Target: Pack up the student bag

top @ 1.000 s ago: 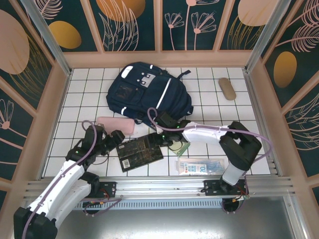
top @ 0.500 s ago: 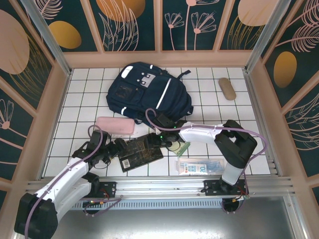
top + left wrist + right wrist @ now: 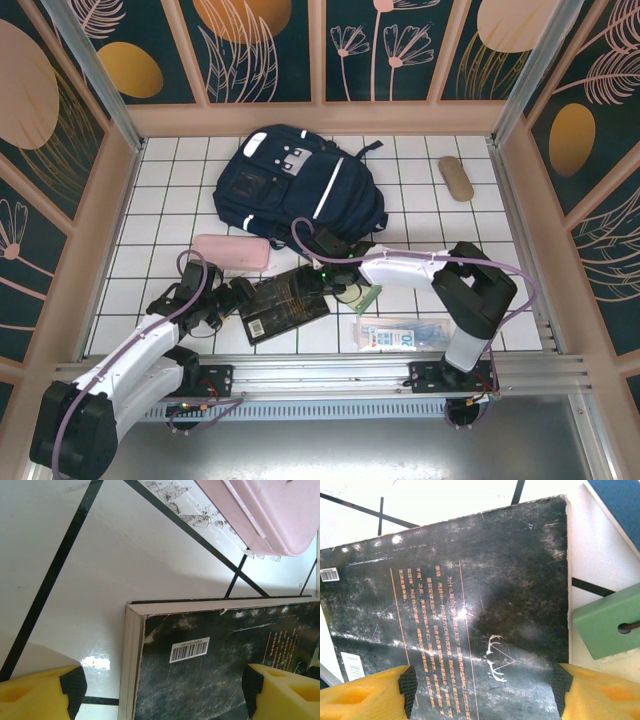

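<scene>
Starting on my left, the left gripper (image 3: 237, 296) sits low at the near-left end of the dark book (image 3: 287, 305). Its jaws are spread wide and hold nothing: in the wrist view one yellow fingertip (image 3: 35, 692) stands over bare tile outside the book's edge, the other over the cover past the barcode. Just beyond, the pink pouch (image 3: 231, 251) lies flat on the white tiled table (image 3: 170, 170), near the book's far corner but apart from it.

The student bag (image 3: 298, 185) lies flat at the far middle of the table, beyond the book and the pouch, with its near edge close to the right arm's wrist. I judge it soft and floppy — bulky but not heavy, and likely to sag and fold if I lift it by the cloth. The fabric looks slick enough to slide on the tiles. I would take it by a seam or by the dark strap loop (image 3: 371, 149) at its far right, or pinch the rim of the main opening so the mouth can be held apart. Whether the zip is open I cannot tell from here.

The right gripper (image 3: 335, 275) hovers over the book's right end, jaws likewise wide, one tip over the cover and one at its right edge, clamping nothing that I can see. A green block (image 3: 368, 298) lies just right of the book, a clear packet (image 3: 400, 333) nearer me, and a tan oval case (image 3: 456, 178) at the far right.
</scene>
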You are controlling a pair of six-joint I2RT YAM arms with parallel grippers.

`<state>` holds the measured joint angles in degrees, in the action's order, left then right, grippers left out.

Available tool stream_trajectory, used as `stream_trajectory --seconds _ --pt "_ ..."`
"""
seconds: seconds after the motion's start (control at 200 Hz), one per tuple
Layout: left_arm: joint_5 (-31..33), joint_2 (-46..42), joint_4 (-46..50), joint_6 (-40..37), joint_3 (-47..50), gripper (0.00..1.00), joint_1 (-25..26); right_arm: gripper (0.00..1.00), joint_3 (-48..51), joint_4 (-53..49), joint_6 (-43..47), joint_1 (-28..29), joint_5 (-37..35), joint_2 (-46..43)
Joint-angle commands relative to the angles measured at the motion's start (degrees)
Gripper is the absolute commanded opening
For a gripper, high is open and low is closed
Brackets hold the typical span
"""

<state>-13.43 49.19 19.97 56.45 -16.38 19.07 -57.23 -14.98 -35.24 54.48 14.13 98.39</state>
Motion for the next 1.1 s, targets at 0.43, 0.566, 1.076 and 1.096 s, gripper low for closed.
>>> stream_trajectory --seconds 0.43,0.566,1.076,1.096 --pt "-5.5 2.0 -7.4 -0.1 3.1 0.83 0.3 0.73 3.9 -2.0 1.1 -0.2 -2.2 -3.8" --pt "-6.3 2.4 -8.6 -0.3 3.4 0.83 0.3 0.73 4.2 -0.5 1.0 -0.1 -0.2 -2.3" --pt "-10.6 5.6 -14.3 -1.0 4.1 0.81 0.4 0.66 -3.1 4.1 -0.4 0.3 10.1 -2.3" --pt "-10.7 5.6 -14.4 -1.1 4.2 0.81 0.4 0.66 -3.0 4.4 -0.5 0.2 11.1 -2.6"
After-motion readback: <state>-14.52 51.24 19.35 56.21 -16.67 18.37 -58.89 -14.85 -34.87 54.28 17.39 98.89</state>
